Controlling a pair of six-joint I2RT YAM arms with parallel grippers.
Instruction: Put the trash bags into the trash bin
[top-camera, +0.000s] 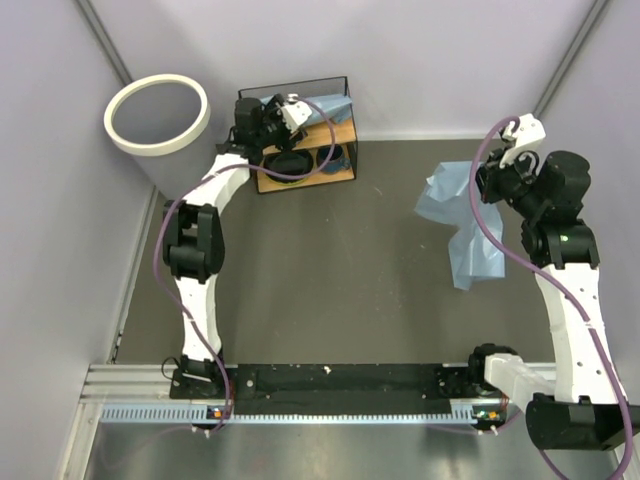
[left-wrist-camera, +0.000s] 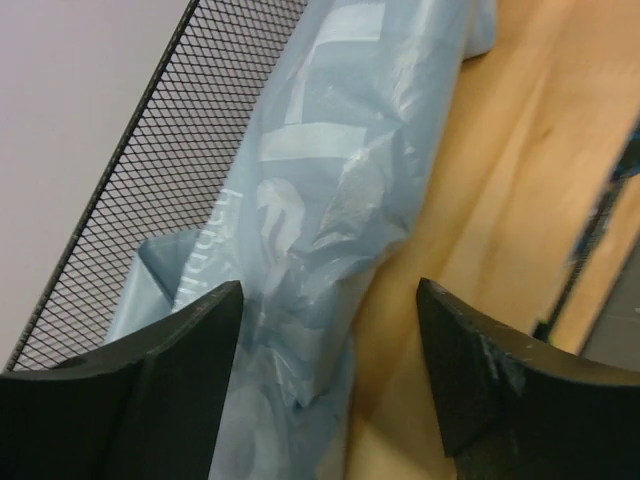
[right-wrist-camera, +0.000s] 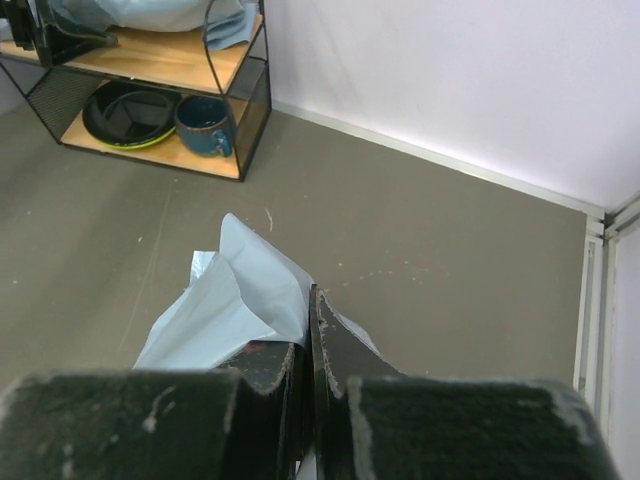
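A light-blue trash bag (left-wrist-camera: 320, 180) with white lettering lies crumpled on the top wooden board of the shelf. My left gripper (left-wrist-camera: 330, 290) hovers over it, open, with one finger above the film and the other above bare wood. The overhead view shows this gripper (top-camera: 298, 110) at the shelf top beside that bag (top-camera: 332, 106). My right gripper (right-wrist-camera: 311, 300) is shut on a second trash bag (right-wrist-camera: 225, 300), which hangs from it over the table (top-camera: 462, 220). The trash bin (top-camera: 160, 146), whitish with a thick white ring rim, stands at the far left corner.
The black-wire shelf (top-camera: 345, 140) stands against the back wall right of the bin. Its lower board holds a dark bowl (right-wrist-camera: 130, 115) and a blue cup (right-wrist-camera: 205, 125). Black mesh (left-wrist-camera: 150, 160) closes the shelf's side. Walls bound the table at left, back and right.
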